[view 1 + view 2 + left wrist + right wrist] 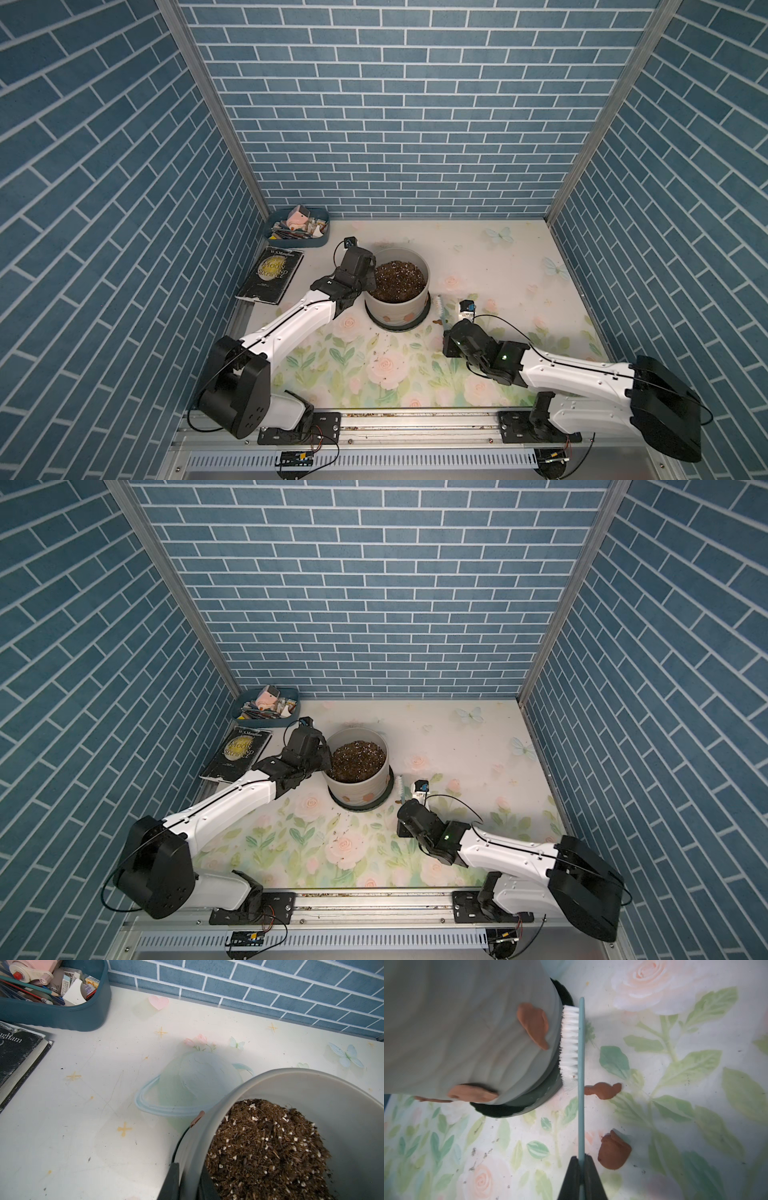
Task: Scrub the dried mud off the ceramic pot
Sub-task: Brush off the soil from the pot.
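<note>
I have the ceramic pot standing near the middle of the surface, on its black saucer and full of potting soil. My left gripper is pinched shut over the pot's rim on the side facing the left edge, one finger outside the wall and one inside. My right gripper is clamped narrow on the handle of the teal brush. Its white bristles are just to the right of the pot, not touching the wall. Dried mud clings to the wall just beside the bristles, with another patch lower down. Two loose blobs lie on the surface beside the handle. A cluttered tray sits in the far left corner, a book in front of it.
</note>
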Robot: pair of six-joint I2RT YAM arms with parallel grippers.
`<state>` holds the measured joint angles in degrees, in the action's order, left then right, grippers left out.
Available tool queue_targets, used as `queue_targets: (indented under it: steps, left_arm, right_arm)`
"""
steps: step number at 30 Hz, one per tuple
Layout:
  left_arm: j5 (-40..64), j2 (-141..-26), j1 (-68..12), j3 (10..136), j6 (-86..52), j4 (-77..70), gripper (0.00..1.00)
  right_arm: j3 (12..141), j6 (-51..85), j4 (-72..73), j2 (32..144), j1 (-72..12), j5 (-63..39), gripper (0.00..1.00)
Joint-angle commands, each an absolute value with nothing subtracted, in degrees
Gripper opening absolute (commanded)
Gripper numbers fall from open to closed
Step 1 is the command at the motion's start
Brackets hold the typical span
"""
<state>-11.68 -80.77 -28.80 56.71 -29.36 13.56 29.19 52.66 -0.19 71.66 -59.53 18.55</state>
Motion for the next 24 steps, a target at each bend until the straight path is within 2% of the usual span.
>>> queue_targets:
  steps: [1, 8, 24]
  left_arm:
    - [-8.92, -81.1, -29.37, 57.35, -31.14, 14.91, 0.0]
    - [-8.03, -81.78, -29.42, 58.09, -31.02, 15.16, 0.0]
    - [-8.14, -82.05, -29.42, 57.04, -31.25, 14.48, 0.07]
  right_arm:
    - [32.42, 50.86, 5.79, 76.45, -59.0, 17.53, 0.0]
    - [34.25, 45.82, 13.19, 79.41, -61.54, 15.91, 0.0]
    - [27.77, 47.84, 12.54, 66.79, -64.4, 19.18, 0.0]
